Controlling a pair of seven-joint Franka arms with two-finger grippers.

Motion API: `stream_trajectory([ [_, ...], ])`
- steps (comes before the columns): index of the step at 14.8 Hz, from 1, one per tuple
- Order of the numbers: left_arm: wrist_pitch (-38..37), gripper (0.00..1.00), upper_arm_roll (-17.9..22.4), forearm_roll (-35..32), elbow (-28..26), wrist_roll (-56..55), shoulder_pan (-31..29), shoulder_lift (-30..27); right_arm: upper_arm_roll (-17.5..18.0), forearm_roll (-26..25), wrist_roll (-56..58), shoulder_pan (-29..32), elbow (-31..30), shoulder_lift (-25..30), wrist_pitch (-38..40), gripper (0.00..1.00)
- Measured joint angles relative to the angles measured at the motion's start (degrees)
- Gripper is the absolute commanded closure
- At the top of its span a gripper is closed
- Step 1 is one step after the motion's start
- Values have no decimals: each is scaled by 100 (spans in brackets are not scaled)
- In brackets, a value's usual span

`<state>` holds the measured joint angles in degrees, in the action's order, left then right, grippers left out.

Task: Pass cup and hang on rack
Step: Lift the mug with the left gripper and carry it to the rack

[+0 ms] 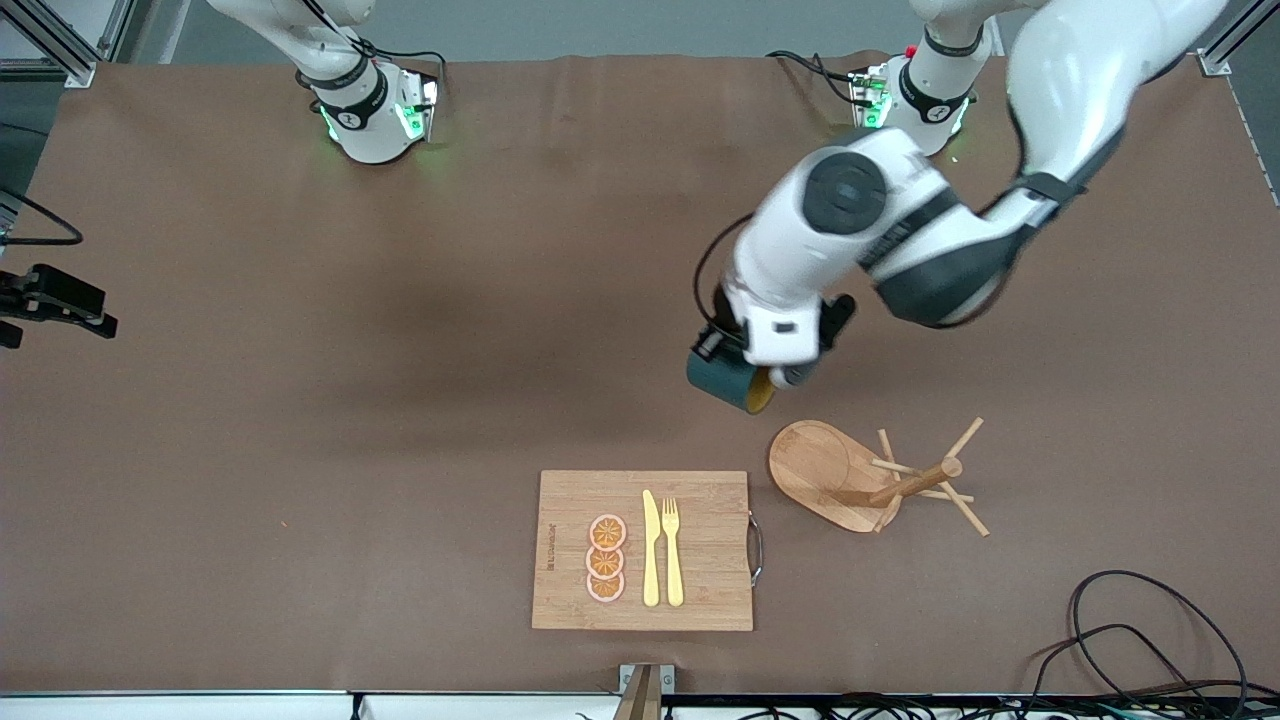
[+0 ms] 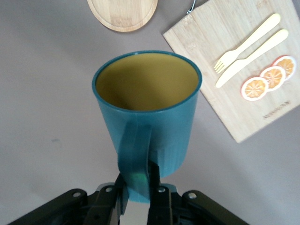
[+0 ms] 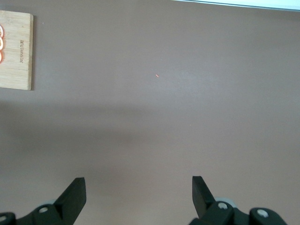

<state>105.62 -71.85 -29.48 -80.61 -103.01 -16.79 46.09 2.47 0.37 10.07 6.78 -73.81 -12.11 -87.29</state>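
Observation:
The dark teal cup [image 1: 722, 380] [image 2: 147, 108] with a yellow-orange inside hangs tipped on its side in the air. My left gripper [image 1: 745, 362] [image 2: 138, 187] is shut on the cup's loop handle, over bare table just beside the rack's base. The rack [image 1: 822, 470] is a light wooden mug tree with an oval base, a post [image 1: 915, 482] and thin pegs; only its base [image 2: 123, 14] shows in the left wrist view. My right gripper [image 3: 138, 187] waits open over bare brown table, holding nothing; its fingers show at the left edge of the front view.
A wooden cutting board [image 1: 700, 545] [image 2: 234, 70] [image 3: 16, 51] lies near the front camera beside the rack, with orange slices [image 1: 606, 558], a yellow knife [image 1: 651, 550] and a fork [image 1: 672, 550]. Black cables [image 1: 1150, 640] lie at the left arm's end.

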Motion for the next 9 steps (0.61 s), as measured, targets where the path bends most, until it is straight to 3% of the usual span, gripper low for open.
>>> stream_trajectory([
  [9, 562, 99, 49, 2417, 3, 1445, -1200, 102, 43, 1, 30, -10, 0, 0, 12, 0],
])
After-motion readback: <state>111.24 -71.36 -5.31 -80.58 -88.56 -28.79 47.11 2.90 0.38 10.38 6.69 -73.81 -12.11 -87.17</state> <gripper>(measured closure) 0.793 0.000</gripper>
